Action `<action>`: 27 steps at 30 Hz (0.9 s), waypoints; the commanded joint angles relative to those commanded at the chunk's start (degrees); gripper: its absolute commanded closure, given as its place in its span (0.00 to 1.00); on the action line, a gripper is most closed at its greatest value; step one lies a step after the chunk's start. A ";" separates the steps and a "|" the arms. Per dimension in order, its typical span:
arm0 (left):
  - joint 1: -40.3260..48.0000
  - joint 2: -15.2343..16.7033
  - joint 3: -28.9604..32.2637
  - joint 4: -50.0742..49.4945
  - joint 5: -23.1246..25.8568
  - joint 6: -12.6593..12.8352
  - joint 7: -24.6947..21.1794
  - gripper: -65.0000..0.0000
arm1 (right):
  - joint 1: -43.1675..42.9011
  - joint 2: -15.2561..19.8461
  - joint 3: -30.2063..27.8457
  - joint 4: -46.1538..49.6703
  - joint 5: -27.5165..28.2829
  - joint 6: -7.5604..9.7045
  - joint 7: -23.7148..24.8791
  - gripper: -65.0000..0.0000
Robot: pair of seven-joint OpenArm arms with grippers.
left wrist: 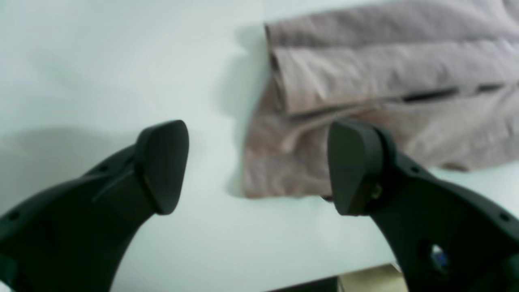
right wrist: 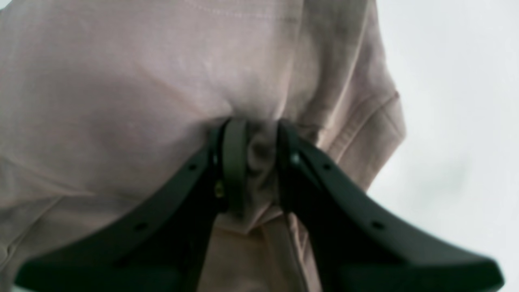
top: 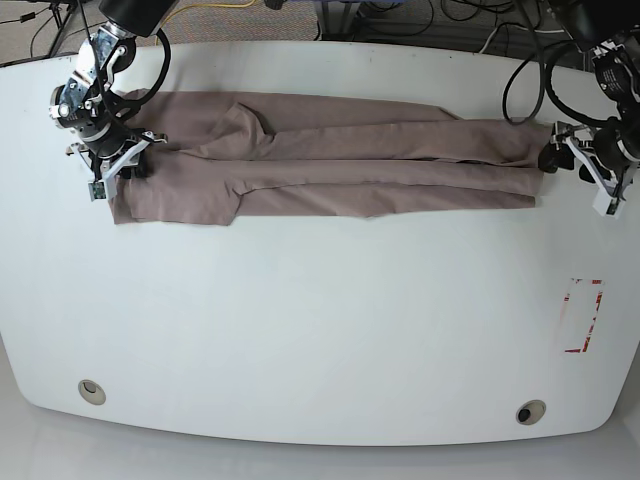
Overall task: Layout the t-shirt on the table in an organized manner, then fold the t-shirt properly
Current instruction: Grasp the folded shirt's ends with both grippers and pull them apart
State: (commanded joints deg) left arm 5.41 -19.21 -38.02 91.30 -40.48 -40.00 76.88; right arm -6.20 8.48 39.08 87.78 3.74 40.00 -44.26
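The t-shirt point(top: 330, 155) stretched long on the table point(top: 320, 320), my right gripper point(right wrist: 255, 162) pinching its cloth, my left gripper point(left wrist: 259, 166) spread wide just off its end

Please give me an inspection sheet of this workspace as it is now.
Surface: white table, glossy, red tape rectangle, two grommet holes.
Job's things: t-shirt folded into a long band across the far side.
Clutter: nothing seen.
End effectors: right end effector shut on the cloth; left end effector open, empty, at the band's other end.
Cables: dark cables behind the table.
Surroundings: floor beyond the far edge.
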 joint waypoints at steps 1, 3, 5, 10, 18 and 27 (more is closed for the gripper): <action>0.00 0.09 -0.09 -1.14 0.00 0.00 -0.09 0.22 | 0.00 0.00 0.00 0.00 0.00 0.00 0.09 0.82; -0.18 0.09 -0.26 -3.25 0.18 0.00 -0.18 0.22 | 0.00 0.00 0.00 0.00 0.00 0.00 0.09 0.82; -0.18 0.09 -0.18 -5.63 0.09 0.00 -0.62 0.22 | 0.00 0.00 0.00 0.00 0.00 0.00 0.09 0.82; -0.18 0.09 0.53 -9.05 0.09 0.00 -4.13 0.22 | 0.00 0.00 0.00 0.00 0.00 0.00 0.09 0.82; -0.26 0.53 6.15 -9.23 0.00 0.00 -4.31 0.22 | 0.00 -0.09 0.00 0.00 0.00 0.00 0.09 0.82; -0.26 3.43 7.47 -9.23 0.09 0.00 -4.48 0.31 | 0.00 -1.49 0.00 0.00 0.00 0.00 0.09 0.82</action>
State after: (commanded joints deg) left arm 5.14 -15.78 -30.55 82.07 -40.40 -40.00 72.40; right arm -6.20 6.99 39.08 87.78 3.74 40.00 -44.18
